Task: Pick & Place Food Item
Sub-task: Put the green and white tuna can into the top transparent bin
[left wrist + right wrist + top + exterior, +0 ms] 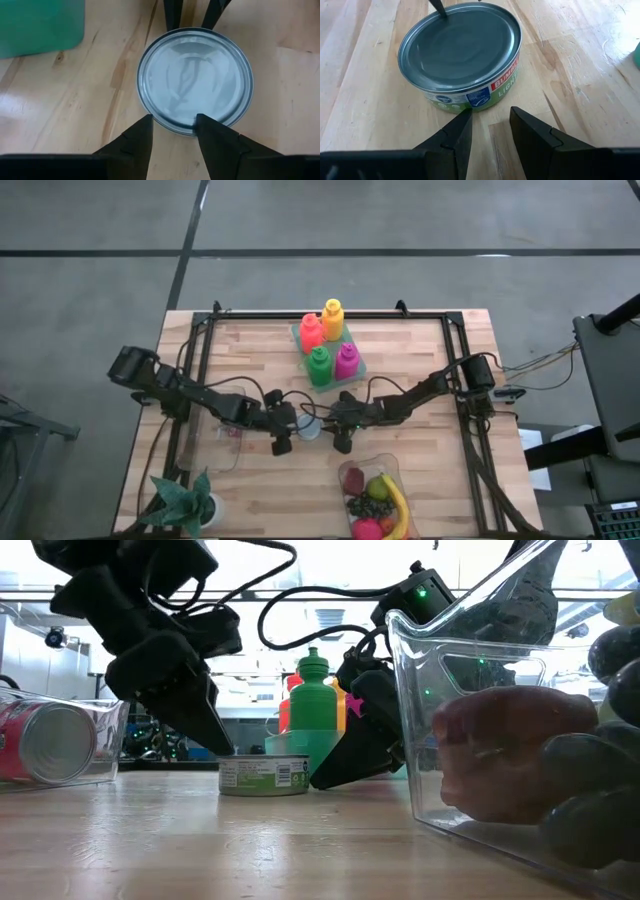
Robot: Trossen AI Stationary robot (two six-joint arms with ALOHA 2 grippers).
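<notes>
Both arms reach inward over the bench centre, elbows low, wrists pitched down, and nearly meet.

L arm comes in from the L edge, running diagonally toward the middle. Left gripper [281, 442] is tipped down, fingers [137, 140] parted w/ a narrow gap, tips a little above the bench. Nothing is clamped btwn them.

R arm comes in from the R edge and angles toward centre. Right gripper [342, 442] is also tipped down, just beside the L one, tips facing it. Its fingers [532, 132] are slightly apart w/ a small gap and hold nothing.
</notes>
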